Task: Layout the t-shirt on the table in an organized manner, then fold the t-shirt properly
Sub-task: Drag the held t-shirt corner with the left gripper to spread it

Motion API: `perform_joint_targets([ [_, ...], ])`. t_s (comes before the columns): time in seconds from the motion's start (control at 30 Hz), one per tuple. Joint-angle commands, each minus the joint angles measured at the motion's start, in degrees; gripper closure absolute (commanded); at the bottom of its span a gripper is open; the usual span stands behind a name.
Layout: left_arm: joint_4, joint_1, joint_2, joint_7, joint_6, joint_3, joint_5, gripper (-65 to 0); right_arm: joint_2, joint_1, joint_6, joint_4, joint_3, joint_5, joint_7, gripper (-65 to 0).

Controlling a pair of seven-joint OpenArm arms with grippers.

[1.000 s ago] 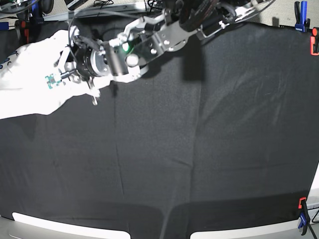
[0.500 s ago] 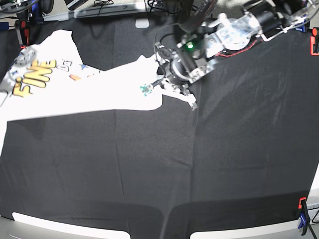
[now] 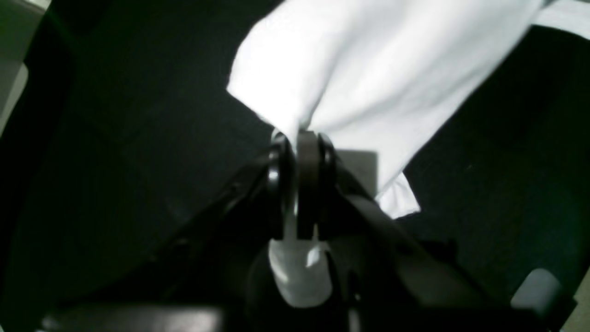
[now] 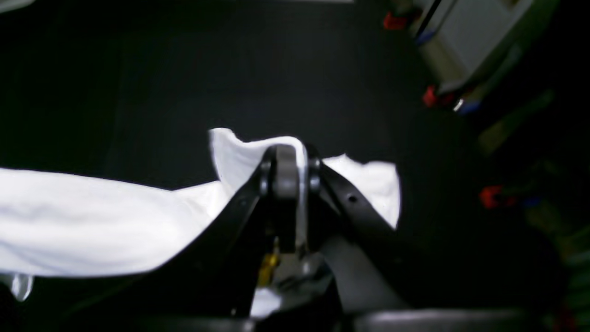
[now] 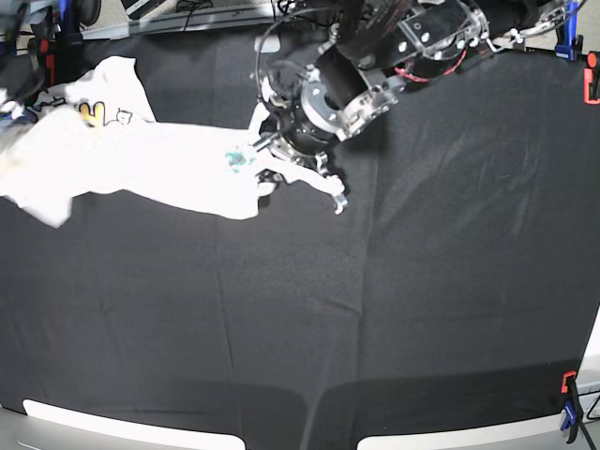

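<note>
T-shirt (image 5: 141, 164) hangs stretched between claws, above table (image 5: 394, 309). Left claw (image 3: 298, 138) pinched tight on shirt edge. Right claw (image 4: 288, 154) pinched tight on other edge. Pull too hard: cloth may slip out, bunch up.

No readable text showing anywhere rn. The t-shirt (image 5: 159, 164) is showing a bit of yellow lettering w/ small dark outline doodles near its top-left fold in the base view, but it's bunching up & too blurry to make out any letters. The left wrist view is showing only plain white cloth, the right one a bit of yellow print too, no labels or nos.
</note>
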Motion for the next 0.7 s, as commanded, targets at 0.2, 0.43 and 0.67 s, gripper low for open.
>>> perform_joint_targets([
  [0.2,0.96,-0.79,-5.55,-0.15,4.20,-1.31,11.34,0.0,-3.41,-0.13,0.79,0.11,0.20,4.17,1.03,0.0],
  [0.43,0.98,-0.09,-10.40,-0.72,7.43,-3.76,5.44,0.0,-5.51,-0.13,1.03,0.11,-0.35,5.14,1.03,0.0],
  [0.67,0.98,2.43,-6.05,-2.80,3.58,-3.76,-1.46,0.0,-5.49,0.00,1.01,0.11,-5.09,4.87,1.05,0.0],
])
